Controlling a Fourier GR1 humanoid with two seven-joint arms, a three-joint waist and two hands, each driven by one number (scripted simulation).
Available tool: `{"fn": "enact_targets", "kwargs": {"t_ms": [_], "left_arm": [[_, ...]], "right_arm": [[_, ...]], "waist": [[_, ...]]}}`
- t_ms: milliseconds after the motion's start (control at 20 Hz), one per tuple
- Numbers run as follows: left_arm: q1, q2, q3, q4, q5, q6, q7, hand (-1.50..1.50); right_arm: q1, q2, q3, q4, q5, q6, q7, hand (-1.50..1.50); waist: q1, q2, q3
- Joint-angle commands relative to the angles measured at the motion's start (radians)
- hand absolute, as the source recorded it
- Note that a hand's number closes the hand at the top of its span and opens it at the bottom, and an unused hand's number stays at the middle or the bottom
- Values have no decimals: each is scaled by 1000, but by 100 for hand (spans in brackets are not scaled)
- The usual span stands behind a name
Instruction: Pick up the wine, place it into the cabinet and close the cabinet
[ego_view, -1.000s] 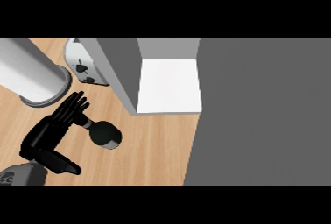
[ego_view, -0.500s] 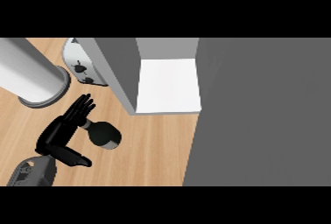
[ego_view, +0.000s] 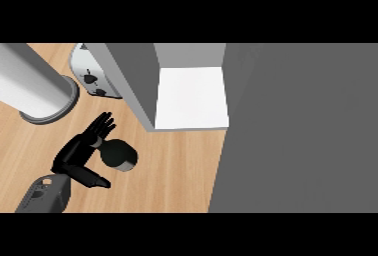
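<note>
Step in hand: the pick-up, at the approach stage, with the grasp not yet made. Left hand (ego_view: 77, 152) sits lower left of frame, released, fingers straight and pointing toward upper right, thumb spread out toward the lower right. Wine (ego_view: 119, 155) stands upright on the table (ego_view: 170, 172), seen from its top as a dark round shape, and lies in the crook between fingers and thumb. It is just beside the palm; whether it touches cannot be told. Right hand out of view. Cabinet (ego_view: 192, 97) is up and right of the wine, centre of frame, open, its white floor bare. A grey slab (ego_view: 133, 80) runs along the opening's left edge; door or side wall, cannot tell which. Large grey panel (ego_view: 295, 130) fills the right of frame. Grey cylinder (ego_view: 29, 82) and a small appliance (ego_view: 92, 75) stand upper left, apart from the hand. Judgement: next move calls for curling fingers and thumb round the wine, then a lift and carry up-right past the slab's lower corner into the opening. Placing and closing remain undone.
</note>
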Motion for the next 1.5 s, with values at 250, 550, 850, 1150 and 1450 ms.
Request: {"fn": "enact_targets", "kwargs": {"t_ms": [250, 550, 850, 1150, 1450], "left_arm": [[-59, -1, -36, 182, -42, -74, -152, -150], [-66, -9, -65, 222, -67, -57, -230, -150], [-88, -26, -30, 232, 13, -108, -197, 150], [-107, -55, -64, 236, -25, -19, -245, 150], [-34, -81, -51, 196, -18, 127, -344, 150]], "right_arm": [[23, -58, -5, -196, 87, -13, 103, -150], [8, -47, -18, -170, 52, -31, 77, -150], [47, -75, 20, -170, 77, -46, 32, -150], [40, -92, 56, -204, 98, -63, 74, -150], [90, -105, 63, -177, 84, -77, -1, -150]], "waist": [[-3, 0, -1], [4, 1, 0], [2, -3, 0], [3, -4, 0], [14, -6, 1]]}}
